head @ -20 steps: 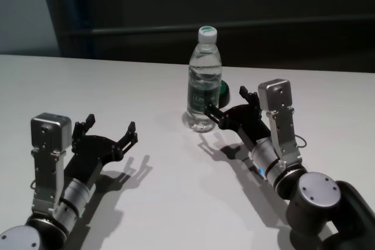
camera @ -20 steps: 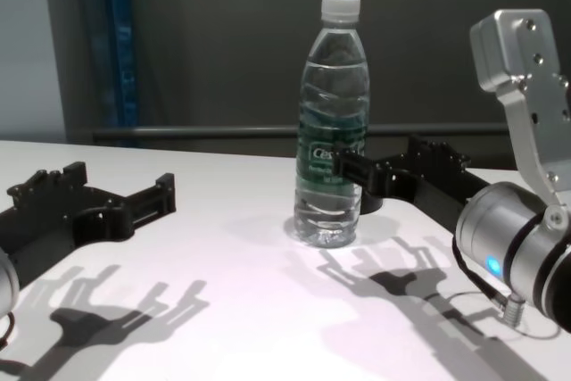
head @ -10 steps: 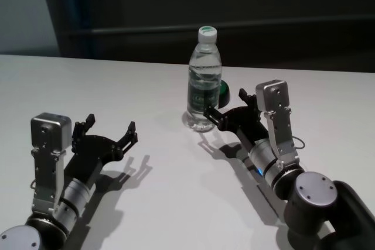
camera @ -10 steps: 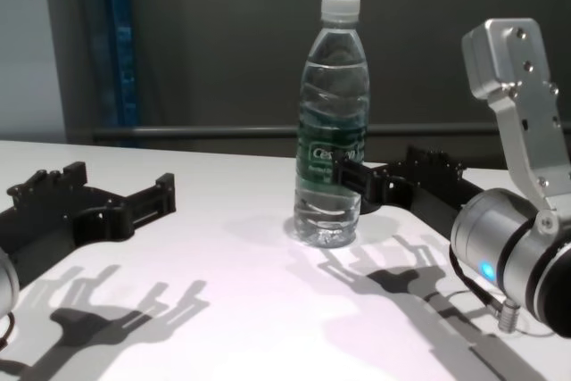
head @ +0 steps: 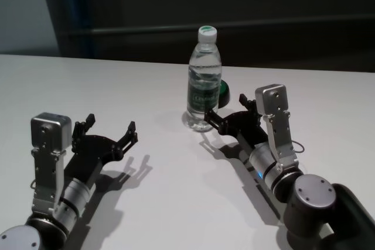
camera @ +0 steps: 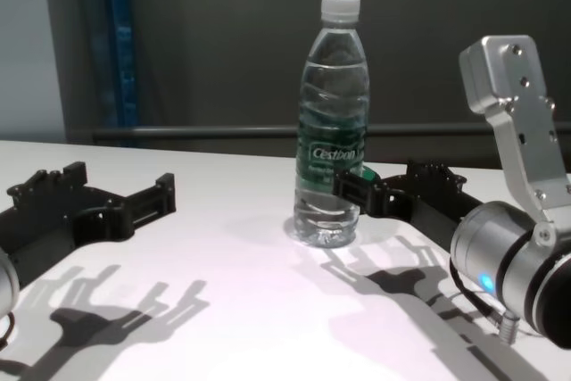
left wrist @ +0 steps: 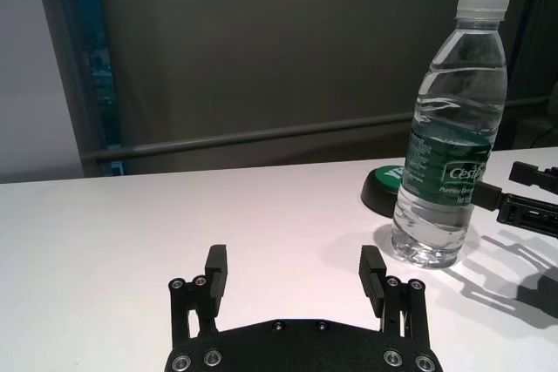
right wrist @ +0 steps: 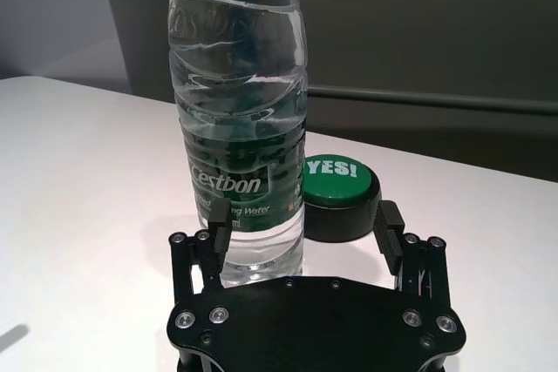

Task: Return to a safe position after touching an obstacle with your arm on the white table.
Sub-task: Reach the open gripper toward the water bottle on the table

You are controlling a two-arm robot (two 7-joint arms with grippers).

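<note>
The obstacle, a tall clear water bottle (head: pixel 203 83) with a white cap and dark green label, stands upright on the white table (head: pixel 105 80), and also shows in the chest view (camera: pixel 332 131). My right gripper (head: pixel 229 112) is open and empty, low over the table just right of the bottle. One of its fingers (camera: pixel 348 186) lies against or very close to the bottle's lower side. In the right wrist view the bottle (right wrist: pixel 240 111) stands just ahead of the right gripper (right wrist: pixel 305 219). My left gripper (head: pixel 111 126) is open and empty at the near left.
A low black puck with a green "YES!" top (right wrist: pixel 338 191) sits just behind and to the right of the bottle, also in the head view (head: pixel 223 93). A dark wall with a rail runs behind the table's far edge. The left wrist view shows the bottle (left wrist: pixel 449 137) far from the left gripper (left wrist: pixel 294 267).
My right gripper has sunk lower and drawn slightly back toward me, its finger sliding down beside the bottle. The bottle stays upright in place. The left arm has not moved.
</note>
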